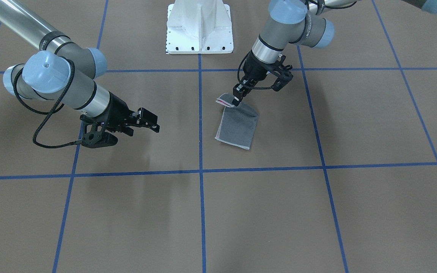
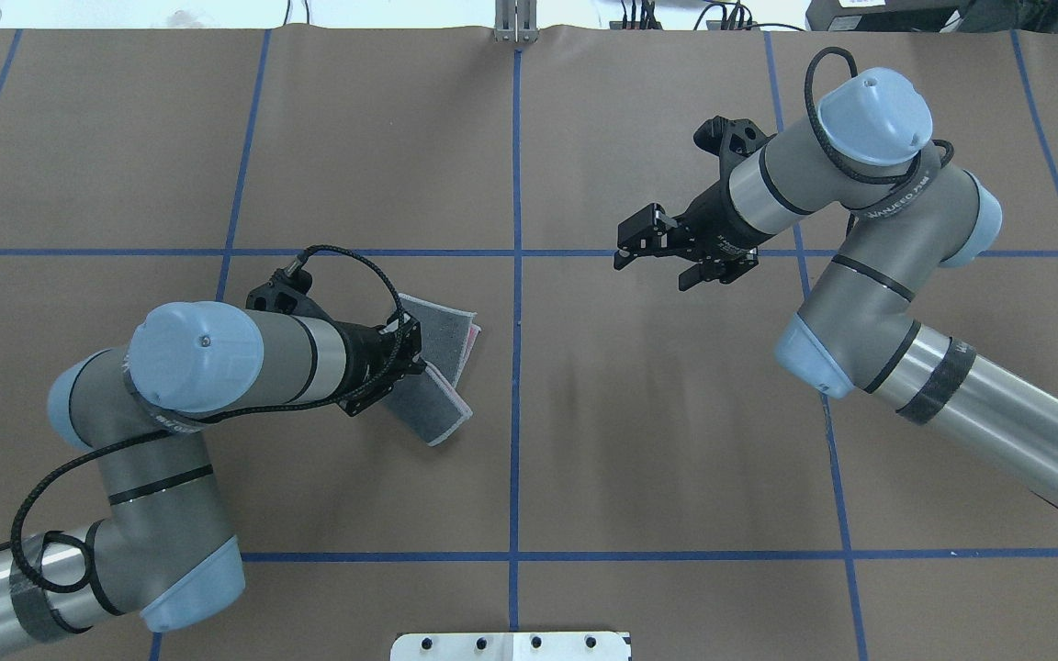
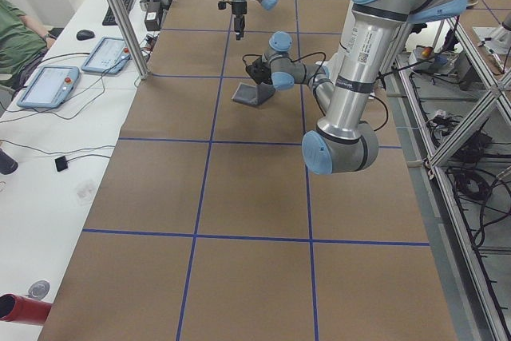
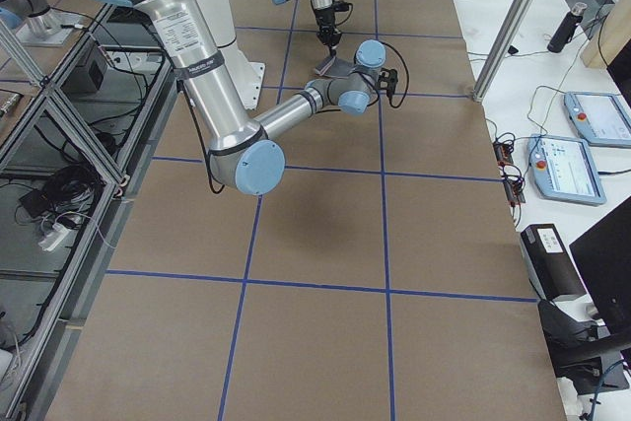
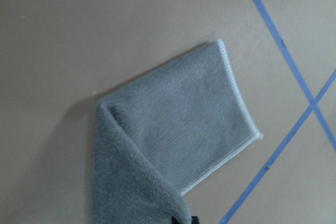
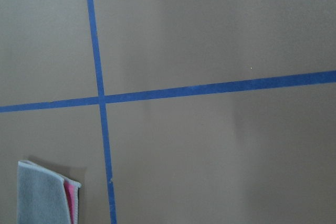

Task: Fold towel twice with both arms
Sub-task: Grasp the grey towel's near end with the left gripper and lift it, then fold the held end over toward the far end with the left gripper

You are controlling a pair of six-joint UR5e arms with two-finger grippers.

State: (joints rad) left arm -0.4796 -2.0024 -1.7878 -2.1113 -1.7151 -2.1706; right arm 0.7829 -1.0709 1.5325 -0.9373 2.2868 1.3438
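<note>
**Towel corner up, second fold open to skew**

Folded once by the look: grey outward, pink peeping at one edge. Lying on counter, near centre tape line, on robot's left of it. Pinched at base-side corner by left jaws and raised there; remainder flat. Right jaws spread, holding nothing, hanging well apart from towel.

Possible trouble: catching only the top layer, so peeling the first fold open rather than carrying both. Dragging the whole towel across smooth counter, with nothing pinning the far edge. Landing crooked, with one corner led over and its neighbour sagging behind. Safer to bring right jaws onto that neighbour first.
</note>
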